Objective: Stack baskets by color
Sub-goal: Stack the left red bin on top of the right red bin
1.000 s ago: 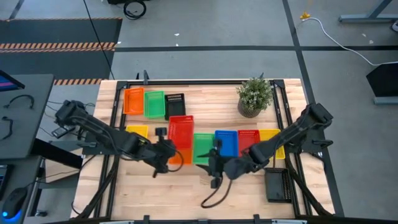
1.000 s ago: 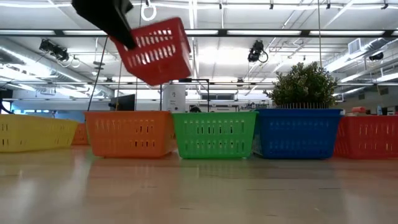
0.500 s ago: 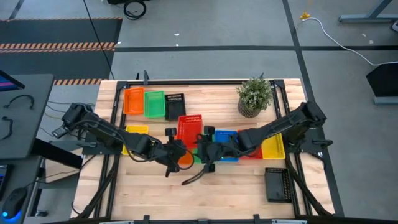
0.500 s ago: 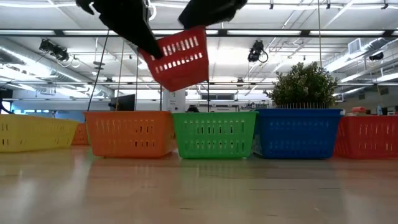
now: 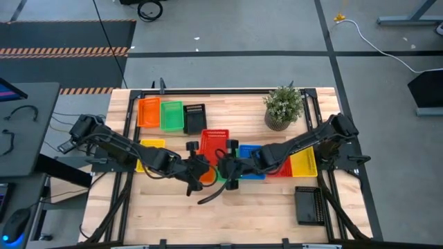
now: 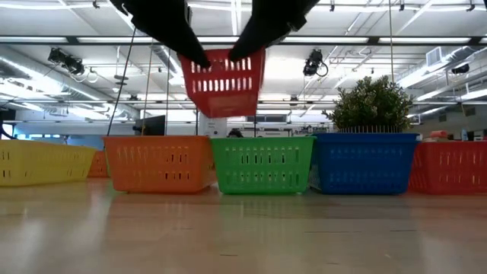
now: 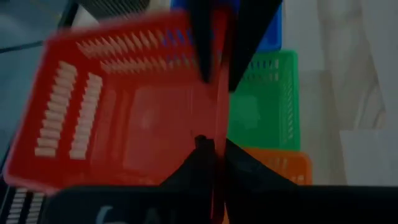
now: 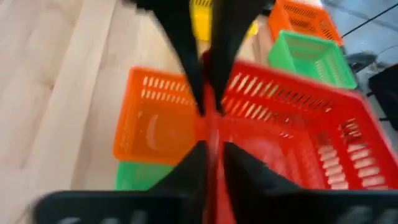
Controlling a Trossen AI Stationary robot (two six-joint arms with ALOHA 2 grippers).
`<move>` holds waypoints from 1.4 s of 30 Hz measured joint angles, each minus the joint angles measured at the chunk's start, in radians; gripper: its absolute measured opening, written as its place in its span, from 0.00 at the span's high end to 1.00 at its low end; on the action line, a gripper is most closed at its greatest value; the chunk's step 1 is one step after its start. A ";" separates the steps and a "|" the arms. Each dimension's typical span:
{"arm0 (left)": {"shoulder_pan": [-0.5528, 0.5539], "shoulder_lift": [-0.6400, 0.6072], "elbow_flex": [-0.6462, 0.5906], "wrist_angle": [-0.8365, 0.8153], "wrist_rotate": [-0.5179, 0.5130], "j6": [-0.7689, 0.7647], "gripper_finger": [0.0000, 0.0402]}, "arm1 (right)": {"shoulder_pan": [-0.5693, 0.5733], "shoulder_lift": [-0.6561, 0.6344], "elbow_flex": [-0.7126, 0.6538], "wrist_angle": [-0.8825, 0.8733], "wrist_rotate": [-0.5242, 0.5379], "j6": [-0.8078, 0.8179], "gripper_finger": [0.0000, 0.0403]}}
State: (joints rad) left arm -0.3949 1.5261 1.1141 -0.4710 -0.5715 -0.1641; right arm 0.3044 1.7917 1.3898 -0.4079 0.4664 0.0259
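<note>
Red basket (image 6: 224, 82) is hanging mid-frame above the green one (image 6: 262, 163); I'm pinching the same rim with left gripper (image 7: 210, 144) and right gripper (image 8: 212, 147), handing it over.

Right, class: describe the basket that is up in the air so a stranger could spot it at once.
Above the row of baskets near the wooden table's middle hangs a red basket. The left end effector and the right end effector both pinch the same side; unlike every other basket, it touches nothing below.

Plant (image 5: 284, 107): potted, green, upright on table at about 1 o'clock; also seen in low view.
Table (image 5: 208, 221): light wood, dark frame.
Black box (image 5: 308, 205): on table, about 4 o'clock.
White cable (image 5: 374, 41): floor, 1 o'clock.
</note>
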 joint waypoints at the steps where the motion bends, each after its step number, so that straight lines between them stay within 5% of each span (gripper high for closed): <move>1: -0.001 -0.001 0.000 0.009 -0.007 0.001 0.92 | 0.005 0.001 -0.001 -0.015 0.006 0.004 0.95; 12: -0.045 -0.170 0.002 -0.160 -0.059 -0.114 0.63 | 0.177 -0.073 -0.003 -0.374 0.181 0.214 0.97; 21: -0.238 -0.227 0.002 -0.412 -0.250 -0.397 0.63 | 0.491 -0.230 -0.071 -0.709 0.161 0.558 0.97; 30: -0.433 -0.224 -0.025 -0.433 -0.473 -0.556 0.65 | 0.668 -0.453 -0.401 -0.722 0.190 0.857 0.97; 42: -0.461 -0.224 -0.074 -0.429 -0.528 -0.682 0.68 | 0.662 -0.701 -0.688 -0.469 0.196 0.742 0.97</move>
State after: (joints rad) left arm -0.8559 1.3025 1.0397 -0.8997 -1.0996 -0.8464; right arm 0.9665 1.0910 0.7019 -0.8774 0.6621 0.7681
